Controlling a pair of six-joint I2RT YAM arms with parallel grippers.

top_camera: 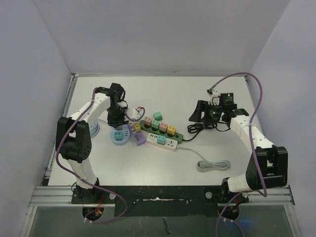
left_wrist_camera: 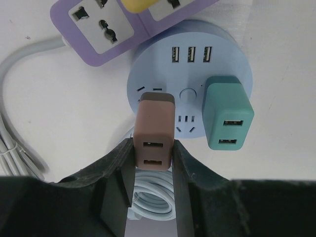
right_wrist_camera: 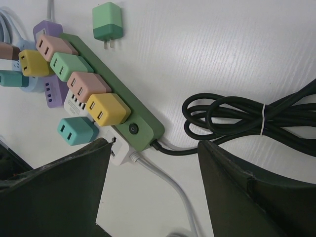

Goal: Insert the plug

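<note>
Overhead view: a white tabletop (top_camera: pixel 173 91) carries a cluster of power strips at its centre. The left tool (top_camera: pixel 116 120) hangs at 10 o'clock of that cluster, over a round pale-blue socket hub (top_camera: pixel 120 137). The right tool (top_camera: pixel 213 117) hovers at 3 o'clock, beside a long green power strip (top_camera: pixel 160 127) filled with coloured plugs.

Left wrist view: the left tool's two black fingers (left_wrist_camera: pixel 126 168) are clamped on the sides of a brown blocky USB charger plug (left_wrist_camera: pixel 155 129). The plug sits over the hub's face at 8 o'clock of its centre button, with a pair of slots showing just past its far edge. A teal charger plug (left_wrist_camera: pixel 227 116) stands at 4 o'clock on the hub. Whether the brown plug's prongs have entered cannot be told.

Right wrist view: the right tool's jaws stand wide apart, holding nothing, above the green strip's switch end and a coiled black cable (right_wrist_camera: pixel 256 116).

The step in hand appears to be lining the brown plug up with the hub. The next move calls for squaring the prongs to the slots, then pushing straight down.
</note>
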